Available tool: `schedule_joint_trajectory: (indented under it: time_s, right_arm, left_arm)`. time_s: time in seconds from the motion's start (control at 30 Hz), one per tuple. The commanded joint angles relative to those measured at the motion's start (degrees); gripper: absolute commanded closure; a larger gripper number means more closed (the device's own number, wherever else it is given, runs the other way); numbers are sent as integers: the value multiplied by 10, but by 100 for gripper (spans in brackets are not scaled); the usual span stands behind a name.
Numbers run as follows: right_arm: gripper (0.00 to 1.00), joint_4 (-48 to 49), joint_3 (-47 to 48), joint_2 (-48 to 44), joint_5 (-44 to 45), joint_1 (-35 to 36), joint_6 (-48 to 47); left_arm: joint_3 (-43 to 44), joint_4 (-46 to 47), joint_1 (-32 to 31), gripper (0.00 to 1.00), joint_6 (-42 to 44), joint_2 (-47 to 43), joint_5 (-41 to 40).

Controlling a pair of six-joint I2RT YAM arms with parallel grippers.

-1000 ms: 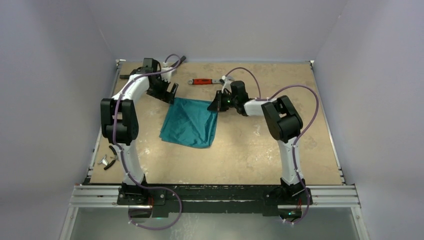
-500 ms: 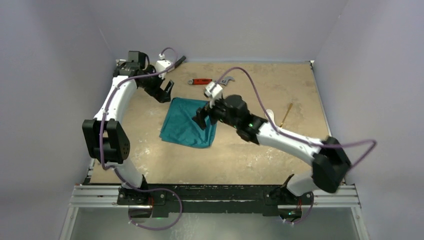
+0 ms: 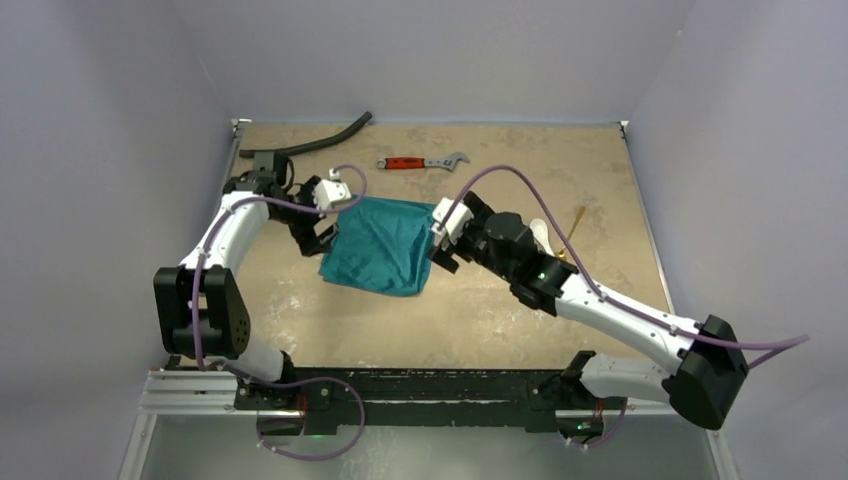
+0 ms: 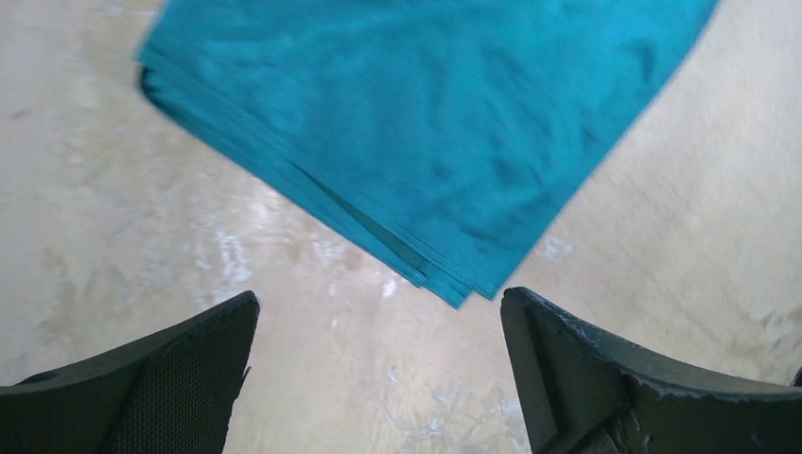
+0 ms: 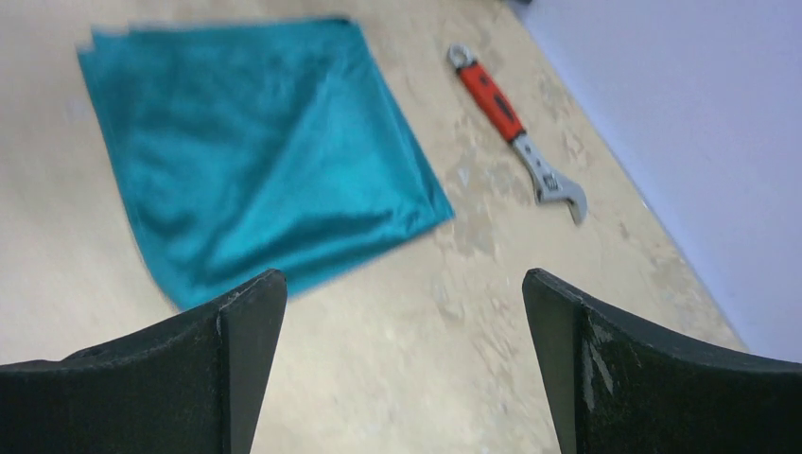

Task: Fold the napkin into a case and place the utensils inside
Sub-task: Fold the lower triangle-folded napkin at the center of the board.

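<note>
The teal napkin (image 3: 380, 245) lies folded flat as a rough square in the middle of the table, its layered edges showing in the left wrist view (image 4: 426, 123). My left gripper (image 3: 318, 232) hovers open just off its left edge, with only bare table between the fingers (image 4: 170, 378). On the other side, my right gripper (image 3: 440, 248) is open beside the napkin's right edge and also empty; its view shows the napkin (image 5: 255, 161) ahead. A slim wooden utensil (image 3: 572, 230) and a white spoon (image 3: 541, 234) lie to the right, the spoon partly behind the right arm.
A red-handled wrench (image 3: 420, 162) lies behind the napkin near the back wall, also seen in the right wrist view (image 5: 511, 123). A black hose (image 3: 310, 143) curves along the back left corner. Walls enclose the table on three sides.
The right gripper opened and let go of the napkin's far right corner, then drew back to its right edge. The left gripper swung from the far left corner down beside the left edge.
</note>
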Motion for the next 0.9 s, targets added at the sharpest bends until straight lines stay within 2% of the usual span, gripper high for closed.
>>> schedule_joint_trajectory:
  time_s: [0.0,0.07,0.17,0.33,0.47,0.67,0.87]
  right_arm:
    - [2,-3,-63,-55,30,6,-129]
    - [2,-4,-86,-49,35,13,-141]
    - [2,16,-126,-34,52,45,-175]
    - [2,105,-156,22,35,64,-215]
    - [2,118,-135,87,-15,74,-224]
    - [2,82,-90,165,-84,79,-230]
    - [3,118,-98,197,-94,87,-238]
  left_arm:
    - [-88,44,1,2,166,-71,20]
    - [-130,73,1,2,193,-93,23]
    - [-187,138,1,2,186,-120,26]
    - [-233,121,1,5,253,-113,34]
    - [-258,104,1,12,313,-104,37]
    - [-307,155,1,17,341,-96,46]
    - [-313,199,1,27,356,-65,34]
